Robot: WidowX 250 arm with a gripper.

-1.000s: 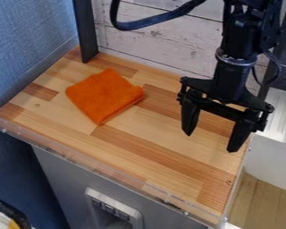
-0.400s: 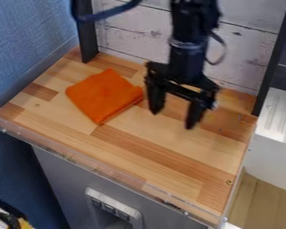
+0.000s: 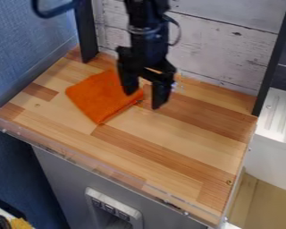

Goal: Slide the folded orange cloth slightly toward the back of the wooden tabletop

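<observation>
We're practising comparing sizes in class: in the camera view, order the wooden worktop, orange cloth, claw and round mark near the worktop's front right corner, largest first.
1. Wooden worktop
2. Orange cloth and claw: too alike to rank, especially with the claw overlapping the cloth
3. Round mark

on the table (image 3: 175, 152), the cloth (image 3: 94, 97) lies left of the pincer (image 3: 144, 100); behind stands the wall (image 3: 217, 49), well right a white unit.

Orange cloth (image 3: 96, 95): folded into a flat, roughly square pad; lies on the wooden surface (image 3: 148, 147), one corner pointing toward its front edge.
</observation>
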